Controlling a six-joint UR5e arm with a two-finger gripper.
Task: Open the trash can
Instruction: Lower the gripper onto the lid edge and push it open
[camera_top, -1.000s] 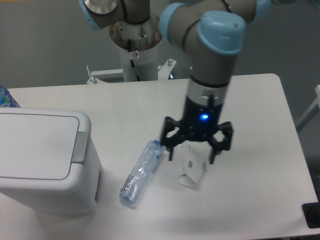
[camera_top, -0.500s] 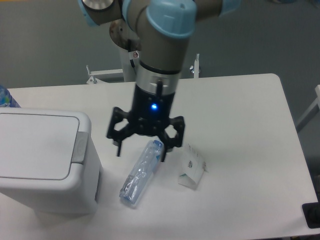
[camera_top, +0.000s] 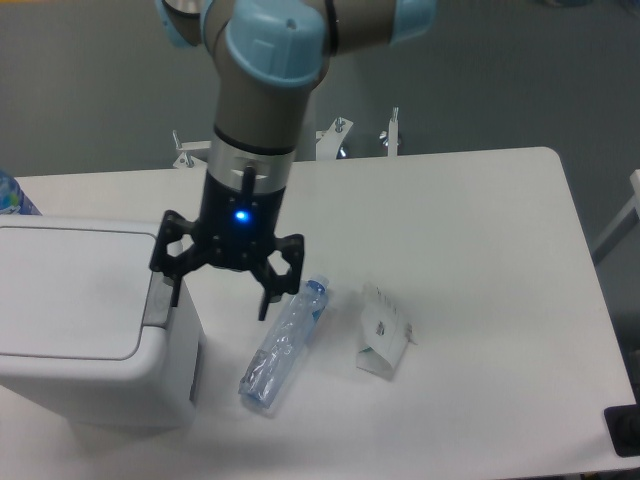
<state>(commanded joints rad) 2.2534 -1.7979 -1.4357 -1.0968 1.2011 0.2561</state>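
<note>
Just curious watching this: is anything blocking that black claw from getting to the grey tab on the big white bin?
Nothing visible does. The open black two-finger gripper hangs right beside the large white plastic trash can, near its grey push tab.

Arm tilted, hand (camera_top: 221, 300) pointing down at a slant, fingers spread.

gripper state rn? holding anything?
Gripper: open, fingers spread wide, holding nothing; it hangs at the right edge of the trash can, beside the grey push tab.
</note>
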